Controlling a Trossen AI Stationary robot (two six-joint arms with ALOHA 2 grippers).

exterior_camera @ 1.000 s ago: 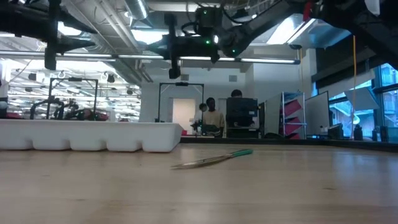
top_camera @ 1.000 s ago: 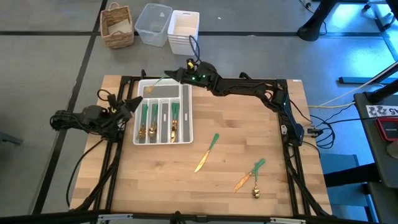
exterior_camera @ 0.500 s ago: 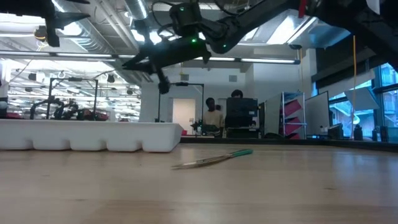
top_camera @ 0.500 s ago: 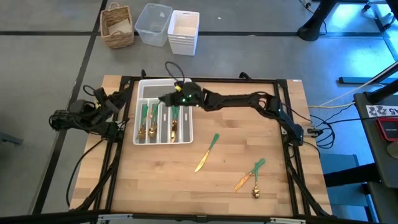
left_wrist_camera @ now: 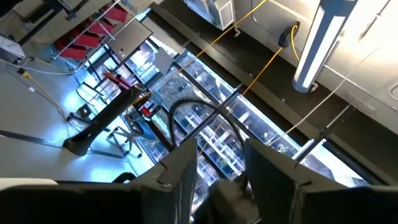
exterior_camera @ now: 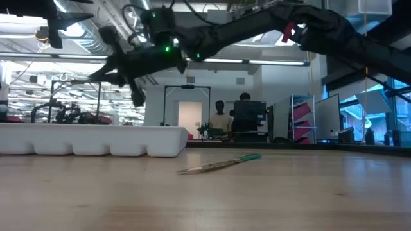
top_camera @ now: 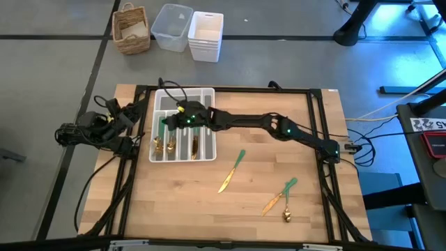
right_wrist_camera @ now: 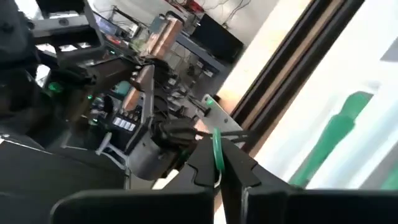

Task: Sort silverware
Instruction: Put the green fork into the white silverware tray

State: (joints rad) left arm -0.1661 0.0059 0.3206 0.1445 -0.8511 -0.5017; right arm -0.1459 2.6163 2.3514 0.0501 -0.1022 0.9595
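The right hand [top_camera: 169, 121], closed on a green-handled gold utensil [right_wrist_camera: 216, 151], hangs above the white compartmented tray [top_camera: 209, 152]; a skewed release could land it in the wrong compartment.

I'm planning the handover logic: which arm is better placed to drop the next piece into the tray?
The right. Its gripper hangs over the white tray, shut on a green-handled utensil. The left gripper waits at the table's left edge, beside the tray, holding nothing visible.
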